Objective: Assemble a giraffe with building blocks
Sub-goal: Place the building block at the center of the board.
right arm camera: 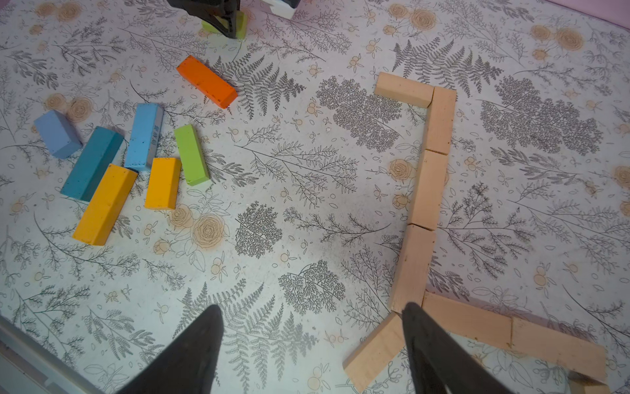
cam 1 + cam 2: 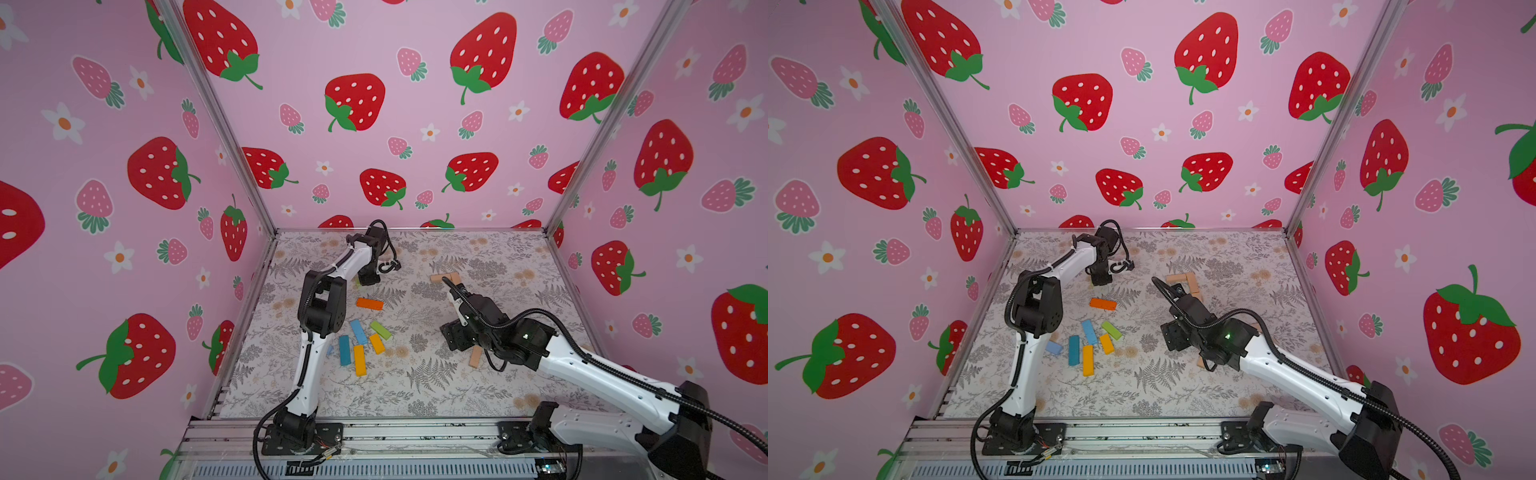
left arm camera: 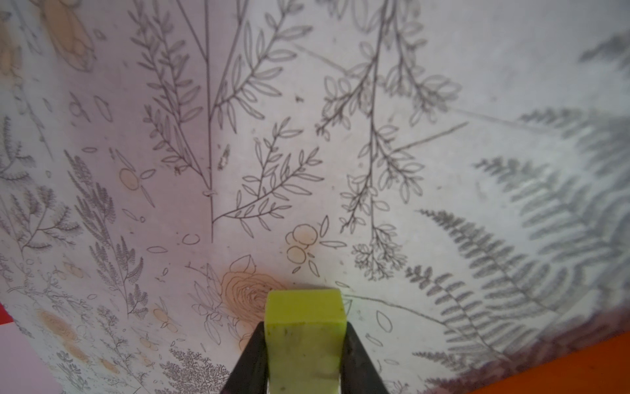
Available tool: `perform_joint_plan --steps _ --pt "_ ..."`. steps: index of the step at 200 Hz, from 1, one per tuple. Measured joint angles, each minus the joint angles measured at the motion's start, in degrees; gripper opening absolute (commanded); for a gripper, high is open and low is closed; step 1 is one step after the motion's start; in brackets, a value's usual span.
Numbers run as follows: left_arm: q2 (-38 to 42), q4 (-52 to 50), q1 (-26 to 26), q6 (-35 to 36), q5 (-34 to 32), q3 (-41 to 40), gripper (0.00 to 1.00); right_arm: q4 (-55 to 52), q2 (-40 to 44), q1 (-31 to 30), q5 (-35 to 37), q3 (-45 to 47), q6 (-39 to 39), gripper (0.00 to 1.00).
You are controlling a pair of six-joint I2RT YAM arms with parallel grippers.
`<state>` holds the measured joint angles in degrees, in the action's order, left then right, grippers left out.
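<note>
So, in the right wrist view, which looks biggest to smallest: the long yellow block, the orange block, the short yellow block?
1. long yellow block
2. orange block
3. short yellow block
The orange one lies farther from the camera, so places two and three are unsure.

No legible text anywhere; only faint, unreadable marks along the grey side of the light blue block (image 1: 141,136).
</note>
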<state>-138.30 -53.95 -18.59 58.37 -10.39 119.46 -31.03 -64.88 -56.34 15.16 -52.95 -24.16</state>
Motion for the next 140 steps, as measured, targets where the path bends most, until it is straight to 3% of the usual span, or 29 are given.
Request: perform_joint_plan --steps 29,46,49,64,85,91,104,116,133,134,137,140 --pt "0.0 -0.3 0.8 4.1 1.4 0.0 0.0 0.6 -0.7 0.0 -0.1 0.0 0.3 0.83" --pt "0.0 -0.1 1.1 6.0 2.5 -0.1 0.04 1.1 -1.4 0.0 -0.2 0.0 0.3 0.83" --pt "0.0 0.0 1.2 6.3 2.7 -0.1 0.1 1.2 -1.6 0.0 -0.2 0.0 0.3 0.83" --pt "0.0 0.1 1.4 7.4 3.5 -0.1 0.16 1.5 -2.1 0.0 -0.3 0.0 0.3 0.83" --pt "0.0 0.2 1.5 8.7 4.0 -0.1 0.18 1.6 -2.6 0.0 -0.3 0.0 0.3 0.83" --pt "0.0 0.4 1.5 9.1 4.0 -0.3 0.29 1.6 -2.7 0.0 -0.3 0.0 0.3 0.83" --pt "0.2 0.8 1.5 9.7 4.0 -0.7 0.31 1.7 -2.9 0.1 -0.4 0.0 0.3 0.83" --pt "0.3 1.2 1.5 10.5 4.1 -0.9 0.61 1.9 -3.1 0.1 -0.4 0.0 0.3 0.83" --pt "0.5 2.2 1.5 11.0 4.3 -1.2 0.69 1.9 -3.3 0.1 -0.4 0.0 0.3 0.83" --pt "0.5 2.3 1.5 11.0 4.4 -1.2 0.7 1.9 -3.3 0.1 -0.4 0.0 0.3 0.83" --pt "0.5 2.4 1.5 11.1 4.4 -1.3 0.89 1.9 -3.4 0.1 -0.5 0.0 0.3 0.83" --pt "0.6 2.5 1.5 11.2 4.4 -1.3 0.95 1.9 -3.4 0.1 -0.4 0.0 0.3 0.83"
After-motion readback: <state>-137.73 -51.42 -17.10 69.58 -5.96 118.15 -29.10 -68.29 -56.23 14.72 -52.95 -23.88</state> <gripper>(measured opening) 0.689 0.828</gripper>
